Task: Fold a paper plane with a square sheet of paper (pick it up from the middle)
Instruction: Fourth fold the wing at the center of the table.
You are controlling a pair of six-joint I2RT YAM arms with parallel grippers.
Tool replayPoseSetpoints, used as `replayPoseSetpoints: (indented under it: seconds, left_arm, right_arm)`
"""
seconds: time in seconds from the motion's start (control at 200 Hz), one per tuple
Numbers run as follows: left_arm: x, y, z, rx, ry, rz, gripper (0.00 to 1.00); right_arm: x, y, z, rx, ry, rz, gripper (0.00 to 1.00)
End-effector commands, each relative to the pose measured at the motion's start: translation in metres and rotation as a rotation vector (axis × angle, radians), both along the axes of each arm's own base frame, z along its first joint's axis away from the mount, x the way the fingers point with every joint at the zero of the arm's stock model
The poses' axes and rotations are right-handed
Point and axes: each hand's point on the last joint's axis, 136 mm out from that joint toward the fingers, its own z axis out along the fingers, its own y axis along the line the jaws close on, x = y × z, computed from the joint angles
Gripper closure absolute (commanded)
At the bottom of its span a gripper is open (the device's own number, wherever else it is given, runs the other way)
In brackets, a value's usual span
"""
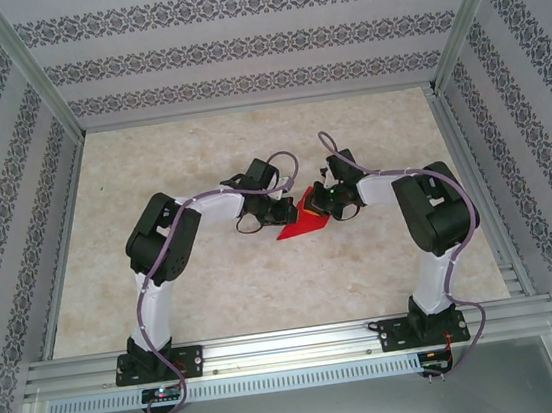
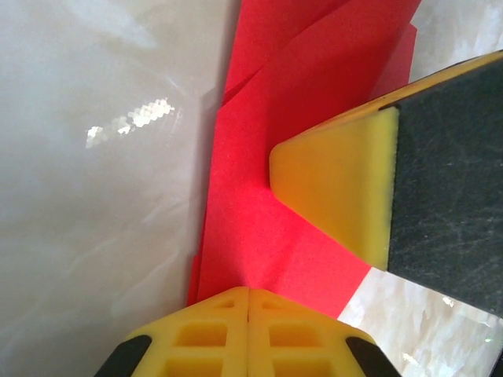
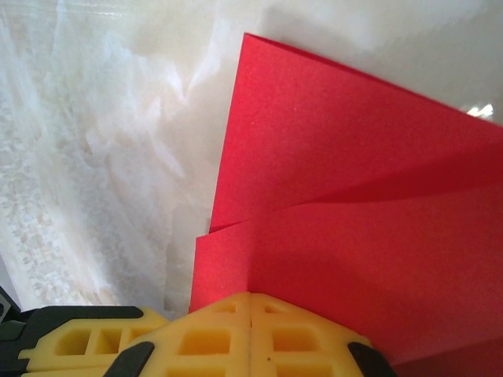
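Red paper plane [image 1: 301, 221] between both claws, tip hidden, table [image 1: 266, 288] beneath

paper plane [image 1: 302, 221] on table [image 1: 215, 284], between pincers

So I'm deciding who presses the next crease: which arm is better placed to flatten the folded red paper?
Probably the left. Its gripper is nearly shut, with one yellow fingertip lying over the red paper, free to press down. The right gripper looks shut on the paper's edge, so it seems better suited to holding it.
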Motion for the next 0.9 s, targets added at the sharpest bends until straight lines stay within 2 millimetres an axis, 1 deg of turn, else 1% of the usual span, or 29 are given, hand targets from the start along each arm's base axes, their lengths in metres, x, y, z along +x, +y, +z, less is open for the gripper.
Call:
replayPoseSetpoints:
  seconds: [0.0,0.135,0.425,0.51,0.634,0.719,0.779,0.894]
  left_arm:
    - [-0.033,0.031,-0.041,0.196,0.121,-0.024,0.94]
    - [-0.040,0.040,-0.046,0.239,0.137,-0.030,0.95]
    - [-0.039,0.038,-0.044,0.224,0.136,-0.031,0.96]
    - [-0.040,0.036,-0.043,0.210,0.136,-0.035,0.96]
    - [-0.038,0.031,-0.040,0.192,0.125,-0.040,0.96]
    - [-0.036,0.029,-0.039,0.183,0.118,-0.042,0.96]
    - [-0.035,0.027,-0.038,0.180,0.115,-0.039,0.96]
    - [-0.033,0.026,-0.038,0.174,0.109,-0.030,0.96]
  right_arm:
    - [-0.007,-0.035,-0.031,-0.103,0.062,-0.053,0.96]
    - [0.005,-0.055,-0.026,-0.091,0.036,-0.106,0.95]
    - [0.029,-0.102,-0.021,-0.104,0.009,-0.239,0.94]
    - [0.038,-0.109,-0.011,-0.105,-0.022,-0.253,0.94]
    - [0.048,-0.108,0.020,-0.095,-0.093,-0.249,0.94]
    - [0.047,-0.100,0.039,-0.068,-0.136,-0.233,0.93]
    - [0.042,-0.087,0.049,-0.050,-0.149,-0.206,0.92]
    - [0.023,-0.057,0.049,-0.031,-0.133,-0.152,0.92]
